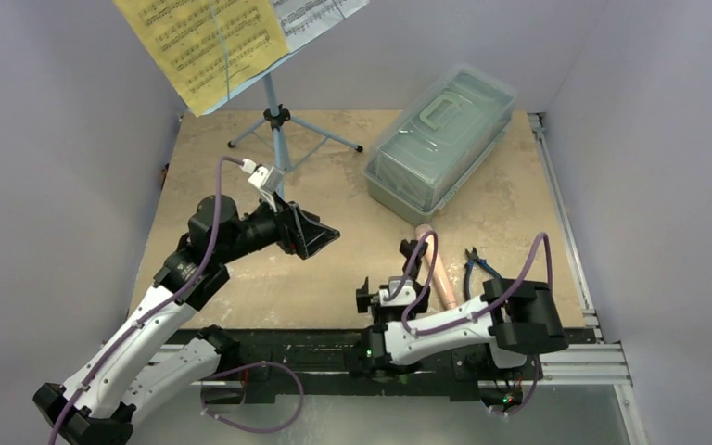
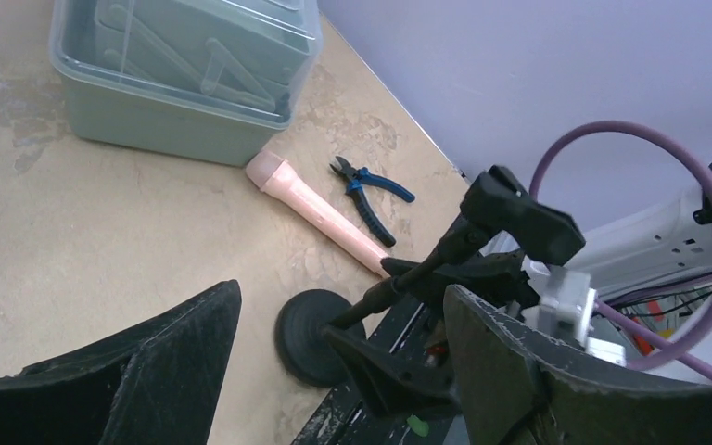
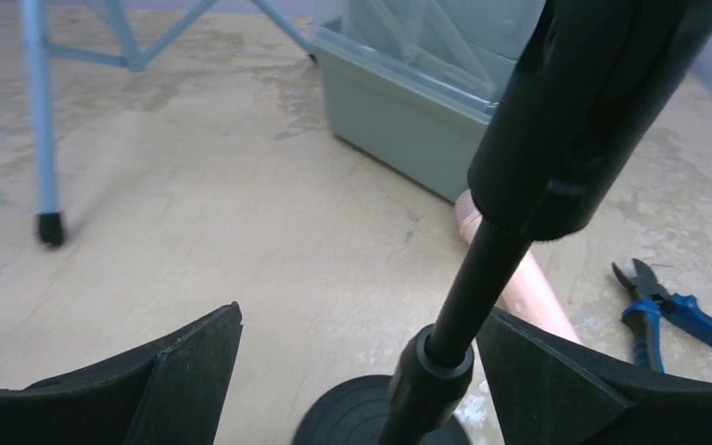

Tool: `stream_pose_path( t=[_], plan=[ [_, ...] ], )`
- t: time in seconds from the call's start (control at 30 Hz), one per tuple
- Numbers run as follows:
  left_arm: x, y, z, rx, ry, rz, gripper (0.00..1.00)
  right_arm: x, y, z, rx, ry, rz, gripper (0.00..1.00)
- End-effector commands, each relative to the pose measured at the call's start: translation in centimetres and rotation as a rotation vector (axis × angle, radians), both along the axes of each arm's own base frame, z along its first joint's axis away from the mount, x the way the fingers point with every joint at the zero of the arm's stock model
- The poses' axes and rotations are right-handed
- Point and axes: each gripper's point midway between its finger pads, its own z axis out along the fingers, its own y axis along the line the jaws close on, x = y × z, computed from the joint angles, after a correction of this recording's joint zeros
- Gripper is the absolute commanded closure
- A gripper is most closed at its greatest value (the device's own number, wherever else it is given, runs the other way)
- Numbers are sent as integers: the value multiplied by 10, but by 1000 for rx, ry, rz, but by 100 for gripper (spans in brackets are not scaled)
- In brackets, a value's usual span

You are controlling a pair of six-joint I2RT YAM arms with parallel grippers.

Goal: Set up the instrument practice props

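Mic stand (image 3: pixel 464 297) inside parted right hand (image 3: pixel 357 352)

Microphone (image 2: pixel 320 215) between mic stand (image 2: pixel 308 336) and pliers (image 2: pixel 360 185)

Desk (image 1: pixel 334 269): mottled beige surface, matt, noted as stained and scuffed in patches. 
Music stand (image 1: pixel 276 119): pale blue tubing, taken for painted metal, smooth. 
Music sheets (image 1: pixel 213 42): paper, yellow and white, unglossed. 
Mic stand (image 3: pixel 468 297): black, matt throughout. 
Toy microphone (image 2: pixel 320 215): peach-pink plastic, smooth, with a faint sheen. 
Box (image 1: pixel 440 130): clear glossy plastic lid; grey-green plastic tub. 
Pliers (image 2: pixel 360 184): blue rubbery handles, dark metal head. 
Fingers (image 3: pixel 148 380): black, matt, grainy texture recorded.
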Motion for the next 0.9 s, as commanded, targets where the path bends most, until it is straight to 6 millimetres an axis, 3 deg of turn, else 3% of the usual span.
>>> stream_pose_path(
  t=[0.0,0.23,0.53,0.67,0.77,0.87],
  plan=[
    [-2,-9,5,-41,-21,-50,20,-33,30,37,181,-103,204,1],
    [5,-16,5,-58,-21,-60,20,-75,40,50,412,47,276,1],
    [-10,-21,3,-71,-21,-143,20,-87,20,90,823,263,274,1],
    [-46,-31,21,-192,-113,-351,19,-111,51,108,769,343,491,1],
    [-67,-33,15,-247,-187,-458,17,-119,49,105,702,340,640,1],
    [-74,-35,5,-220,-250,-493,17,-122,41,102,665,356,697,1]
  ],
)
